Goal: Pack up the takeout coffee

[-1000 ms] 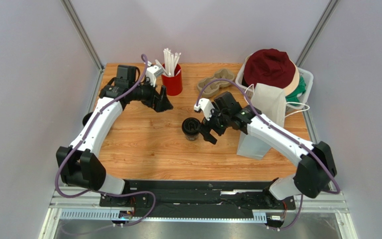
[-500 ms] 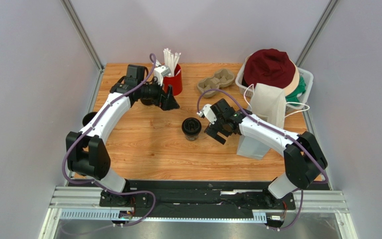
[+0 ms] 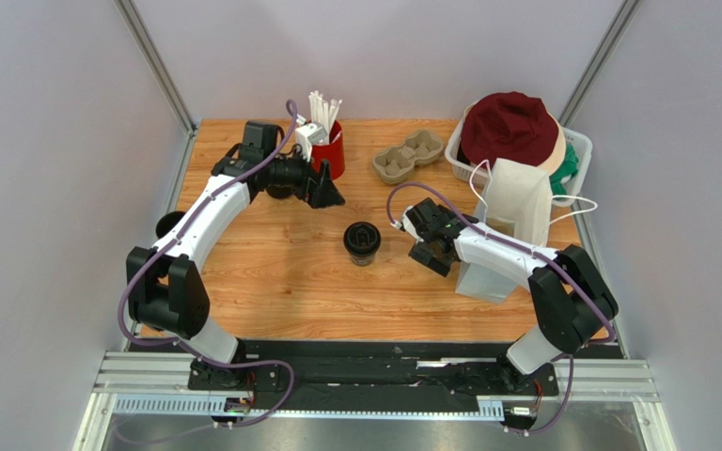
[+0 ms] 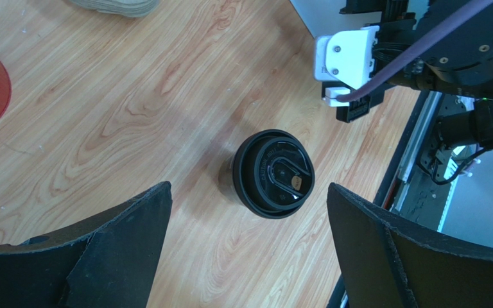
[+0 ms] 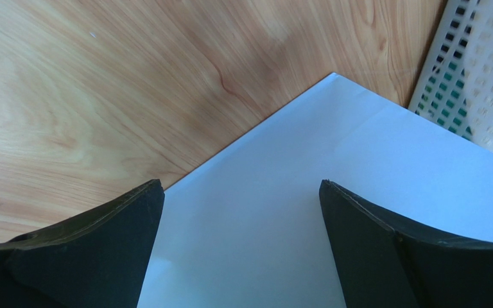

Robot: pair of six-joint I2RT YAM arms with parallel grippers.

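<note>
The takeout coffee (image 3: 362, 241) is a small cup with a black lid, standing upright on the wooden table near the middle. In the left wrist view it (image 4: 273, 173) lies just beyond and between my left fingertips. My left gripper (image 3: 329, 193) is open and empty, hovering behind and left of the cup; its jaws (image 4: 248, 187) stand wide apart. My right gripper (image 3: 435, 256) is open and empty, right of the cup and apart from it. It is against the lower left side of a white paper bag (image 3: 515, 211), which fills the right wrist view (image 5: 358, 192) between the open jaws (image 5: 241, 183).
A red cup of white straws (image 3: 325, 150) stands at the back beside my left wrist. A cardboard cup carrier (image 3: 408, 157) lies right of it. A white basket (image 3: 576, 141) heaped with hats is at the back right. A squat black round piece (image 3: 165, 224) sits at the left edge.
My right gripper has moved right, away from the cup, to the white bag. My left gripper has barely moved and is still beside the red cup. The cup has not moved.
</note>
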